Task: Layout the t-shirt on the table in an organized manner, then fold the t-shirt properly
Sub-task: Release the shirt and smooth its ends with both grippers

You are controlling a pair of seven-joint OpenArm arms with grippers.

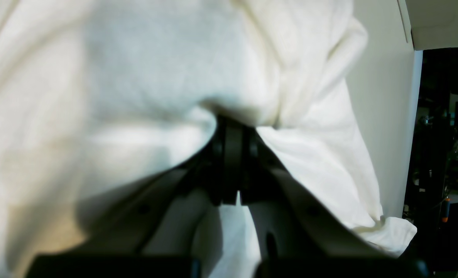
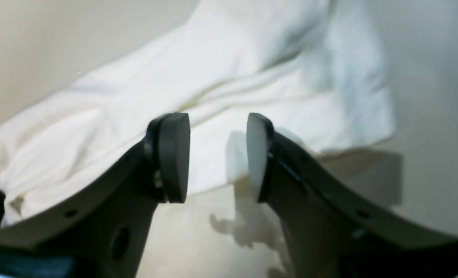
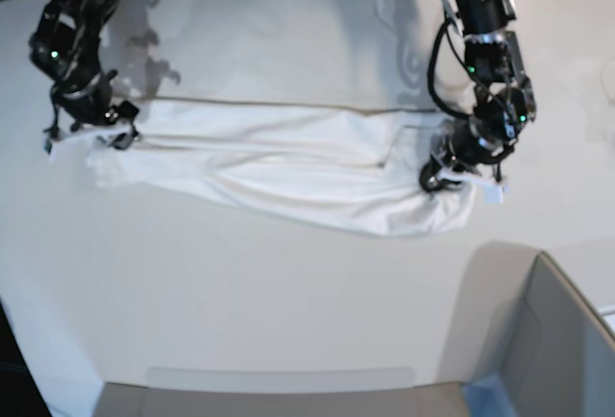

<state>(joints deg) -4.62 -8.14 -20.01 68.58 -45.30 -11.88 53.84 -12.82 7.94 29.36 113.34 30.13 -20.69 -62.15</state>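
White table (image 3: 288,282) fills most of the base view, curved far edge along the top, dark room beyond it. My left gripper (image 1: 232,127) has its jaws clamped together, pinching a bunch of the t-shirt (image 3: 288,162); in the left wrist view the cloth puckers right at the tips, spreads over most of the frame, and one corner hangs down at lower right. In the base view that gripper (image 3: 437,179) sits right of centre, at the shirt's right end. My right gripper (image 2: 217,156) has its jaws standing apart with a clear gap, nothing between them; the pads (image 2: 173,154) sit well above bare table, with the shirt's edge right behind them. In the base view it (image 3: 115,134) is at the left, at the shirt's left end; it does not touch the cloth. Shirt lies stretched as a long wrinkled band across the upper middle of the base view, between the two grippers, plain white side up, no print showing. Grey box-like corner piece (image 3: 553,350) sits at lower right, well apart from the shirt.
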